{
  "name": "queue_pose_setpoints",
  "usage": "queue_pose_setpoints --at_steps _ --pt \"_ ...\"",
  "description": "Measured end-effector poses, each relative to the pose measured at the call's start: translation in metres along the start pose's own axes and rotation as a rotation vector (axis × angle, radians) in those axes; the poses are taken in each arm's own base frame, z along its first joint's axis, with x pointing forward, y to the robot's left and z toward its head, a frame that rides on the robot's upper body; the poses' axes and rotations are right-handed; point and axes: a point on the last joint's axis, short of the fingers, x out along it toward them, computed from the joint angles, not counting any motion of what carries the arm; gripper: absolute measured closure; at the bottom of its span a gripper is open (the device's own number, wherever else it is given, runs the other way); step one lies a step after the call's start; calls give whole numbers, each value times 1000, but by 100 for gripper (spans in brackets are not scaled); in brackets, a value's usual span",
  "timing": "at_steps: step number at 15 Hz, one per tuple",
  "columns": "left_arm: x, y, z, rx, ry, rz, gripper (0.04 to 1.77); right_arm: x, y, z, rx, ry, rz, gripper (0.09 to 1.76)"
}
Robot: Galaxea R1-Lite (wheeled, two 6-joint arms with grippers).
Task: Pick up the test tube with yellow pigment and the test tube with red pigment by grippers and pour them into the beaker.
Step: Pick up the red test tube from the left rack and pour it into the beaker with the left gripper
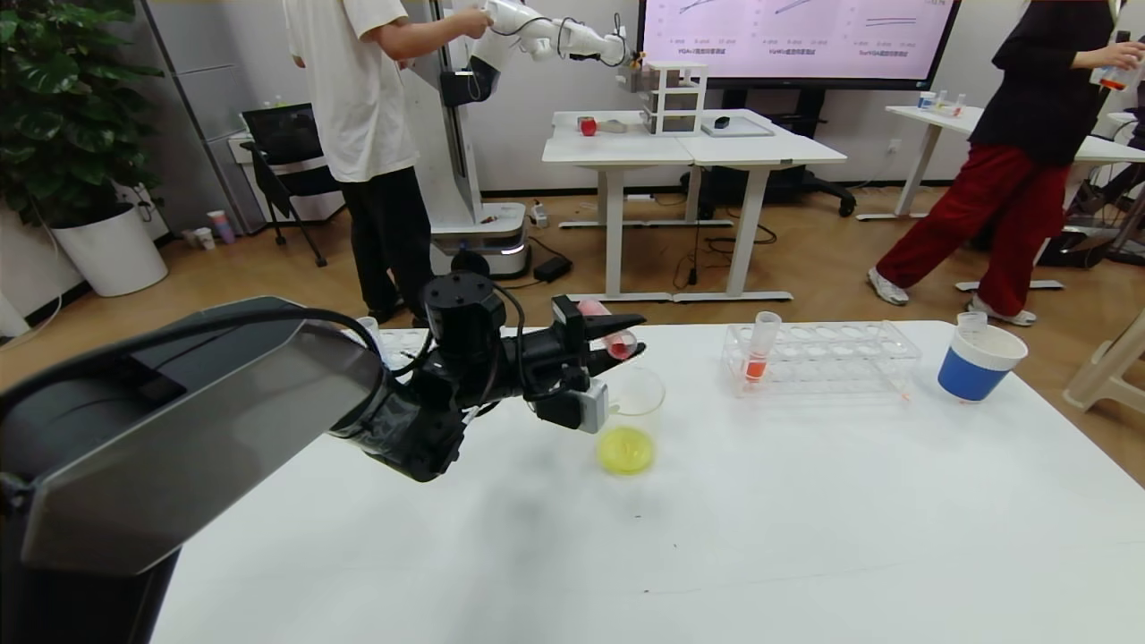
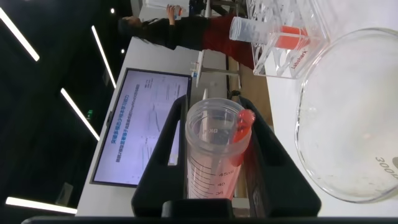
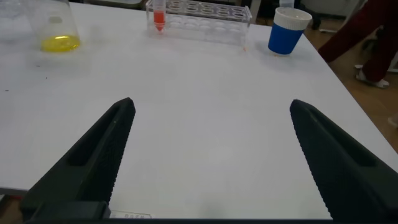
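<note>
Test tube with red pigment [image 2: 211, 155] graduated "40"; beaker [image 2: 348, 118] marked "300"

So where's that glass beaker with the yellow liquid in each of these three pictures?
Head view: the beaker stands mid-table, just beyond the left claw.
Left wrist view: only its rim and wall show, beside the red tube in the claw.
Right wrist view: it is in the far corner.
Shared landmark: the tube rack.

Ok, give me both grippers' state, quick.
Left gripper: shut on the test tube with red pigment, tipped over the beaker.
Right gripper: open, holding nothing.
</note>
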Motion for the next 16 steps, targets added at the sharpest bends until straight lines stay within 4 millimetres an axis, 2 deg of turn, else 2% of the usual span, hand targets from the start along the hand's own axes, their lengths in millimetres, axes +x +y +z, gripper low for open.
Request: queue_pose_setpoints --at_steps 7,16 --pt "-4 -8 -6 97 18 -46 128 0 0 0 0 0 0 11" --pt "-4 4 -11 221 29 -80 128 0 0 0 0 0 0 11"
